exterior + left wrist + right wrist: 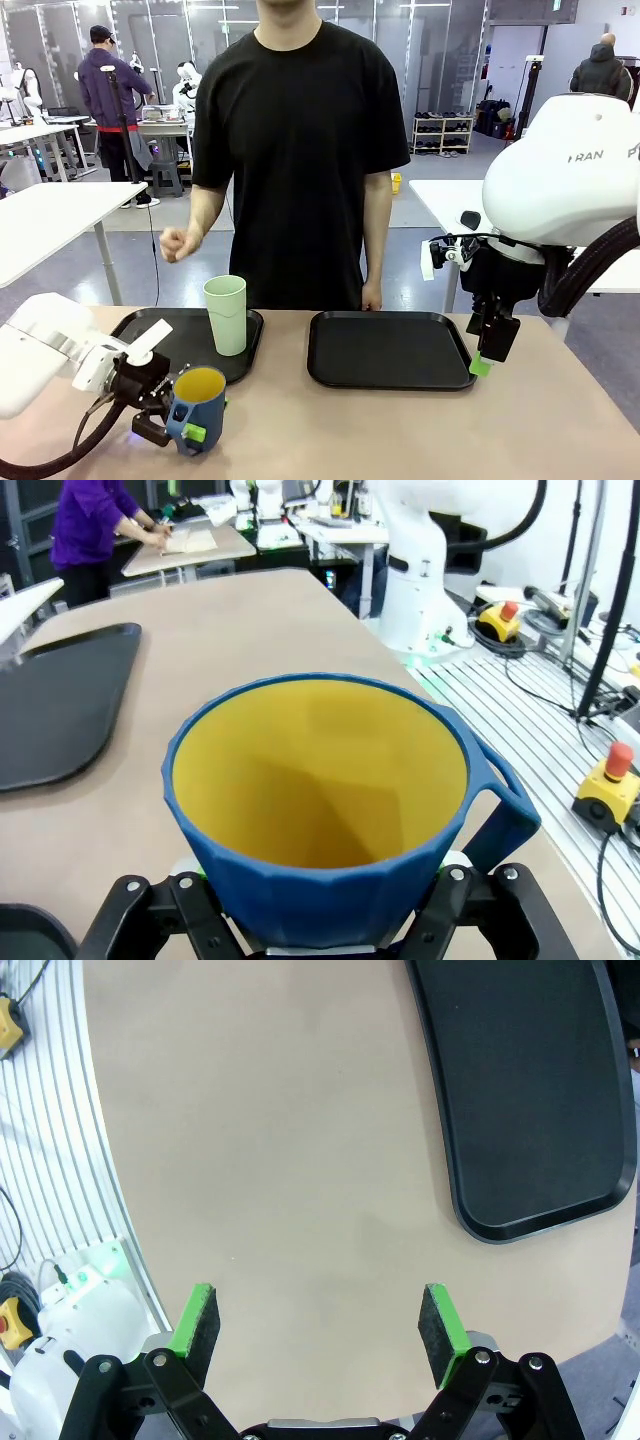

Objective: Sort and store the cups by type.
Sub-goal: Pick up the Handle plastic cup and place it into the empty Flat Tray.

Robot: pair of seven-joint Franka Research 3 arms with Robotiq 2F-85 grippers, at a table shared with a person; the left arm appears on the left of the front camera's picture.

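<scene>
A dark blue handled mug (198, 410) with a yellow inside is held upright just above the table near its front left edge, and my left gripper (178, 425) is shut on its body. In the left wrist view the mug (330, 810) sits between my fingers, handle to the right. A tall pale green tumbler (226, 314) stands upright on the left black tray (150, 330). My right gripper (487, 350) hangs open and empty just off the right edge of the right black tray (388, 350); in the right wrist view, the gripper (320, 1325) hovers over bare table beside that tray (530, 1100).
A person in a black T-shirt stands at the far side of the table, one hand (176, 243) raised in a loose fist, the other hand (371, 296) resting at the table's far edge behind the right tray. Bare tabletop lies in front of both trays.
</scene>
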